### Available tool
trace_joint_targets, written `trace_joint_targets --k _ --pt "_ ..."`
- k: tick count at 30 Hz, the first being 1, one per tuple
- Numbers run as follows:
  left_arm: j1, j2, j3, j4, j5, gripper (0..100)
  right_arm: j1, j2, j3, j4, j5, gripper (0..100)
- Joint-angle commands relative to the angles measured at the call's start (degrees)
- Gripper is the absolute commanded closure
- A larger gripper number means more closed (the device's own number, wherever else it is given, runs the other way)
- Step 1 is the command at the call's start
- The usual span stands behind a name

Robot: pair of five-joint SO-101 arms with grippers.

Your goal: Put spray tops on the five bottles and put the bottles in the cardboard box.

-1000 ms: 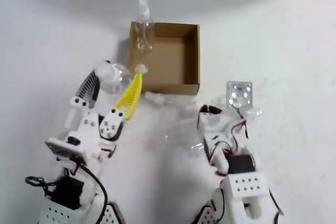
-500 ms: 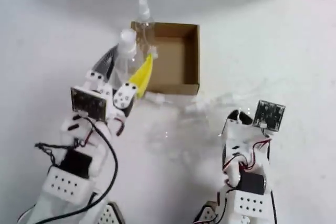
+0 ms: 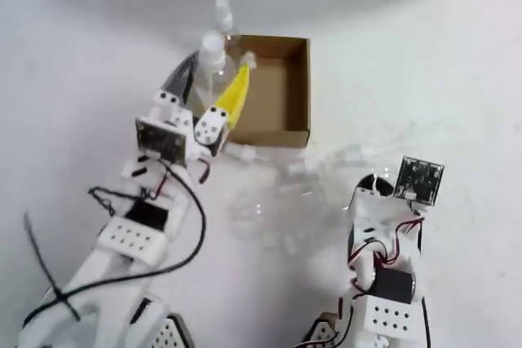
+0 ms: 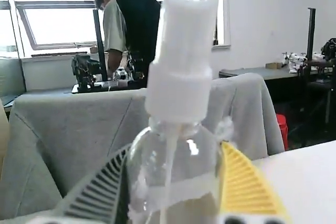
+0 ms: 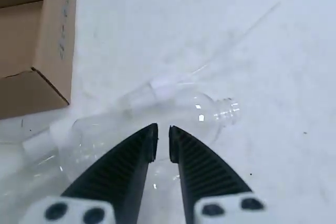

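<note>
We are looking down on a white table (image 3: 440,63) with the cardboard box (image 3: 273,133) sitting open at its far middle. The left arm (image 3: 134,238) is stretching from the near left corner up to the box's left wall. The right arm (image 3: 383,287) is sitting folded at the near right, well apart from the box.

The left gripper (image 3: 218,63) is clamping its grey and yellow fingers on a clear bottle (image 4: 173,177), one on each side of the body. It is holding this bottle upright at the box's left wall. We cannot tell whether the bottle is hanging over the inside or the outside of that wall. A white spray top (image 4: 181,61) is sitting on its neck, with the dip tube running down inside.

A second capped bottle (image 3: 222,12) is standing at the box's far left corner, just beyond the held one.

The right gripper (image 5: 163,132) is hanging above an uncapped bottle (image 5: 207,111), which is lying on its side on the table to the right of the box's near right corner. Its black fingers are almost together, with a thin slit between them and nothing in it.

A loose spray top (image 5: 160,86) is lying just beyond that bottle, its thin tube pointing away to the far right.
</note>
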Motion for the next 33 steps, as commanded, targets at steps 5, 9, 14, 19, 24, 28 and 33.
trace_joint_targets --k 5,9,14,19,24,28,33 --pt "-1.8 17.98 -14.42 -3.78 0.09 97 0.48 -0.48 0.79 0.48 0.97 98.2" --pt "-3.65 26.86 -19.69 -3.96 0.09 97 0.31 -0.48 0.79 0.48 1.05 98.2" --pt "-4.26 38.46 -26.55 -4.31 0.18 97 0.22 -0.4 0.79 0.48 1.05 98.2" --pt "-4.35 50.86 -31.47 -15.12 0.18 98 0.22 -0.4 0.79 0.48 1.05 98.2" --pt "-4.35 61.05 -34.99 -23.38 0.18 98 0.22 -0.4 0.79 0.48 1.05 98.2" --pt "-6.37 66.51 -39.3 -24.62 0.18 98 0.22 -0.4 0.79 0.48 1.05 98.2" --pt "-7.52 71.25 -43.08 -24.53 0.18 98 0.13 -0.4 0.79 0.57 1.05 98.2"
